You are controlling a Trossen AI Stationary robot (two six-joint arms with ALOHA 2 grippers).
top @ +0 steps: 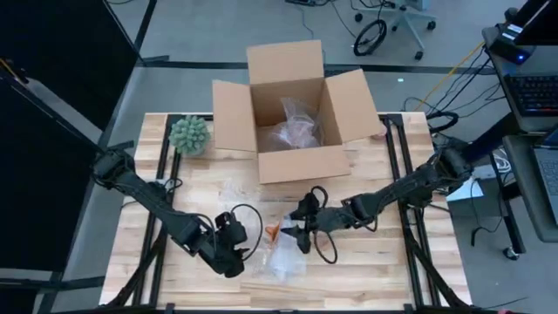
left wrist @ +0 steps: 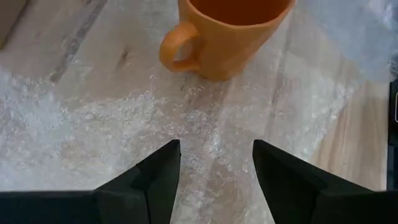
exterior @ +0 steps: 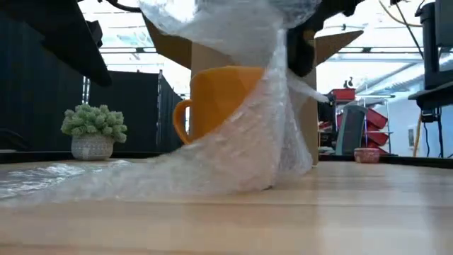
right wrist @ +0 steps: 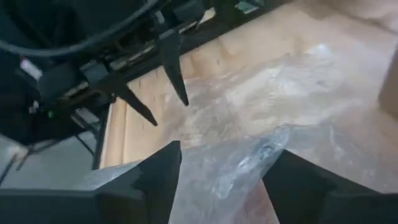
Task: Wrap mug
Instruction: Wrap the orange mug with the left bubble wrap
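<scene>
An orange mug stands upright on a sheet of clear bubble wrap near the middle of the table's front. In the low view the bubble wrap rises from the table over the mug and out of the picture's top. My right gripper hangs just right of the mug, fingers apart, with the lifted wrap between them. My left gripper is open left of the mug, low over the flat wrap, with the mug in front of it. My right gripper has a bunched, lifted edge of the bubble wrap between its parted fingers, and the bunch fills the gap. The fingers come from the table's right, slanting down. From there the wrap drapes down over the mug to the table, slack.
An open cardboard box with more clear wrap inside stands at the back centre. A small potted plant is at the back left. Another clear piece lies left of the mug. Bare wood lies to the front right.
</scene>
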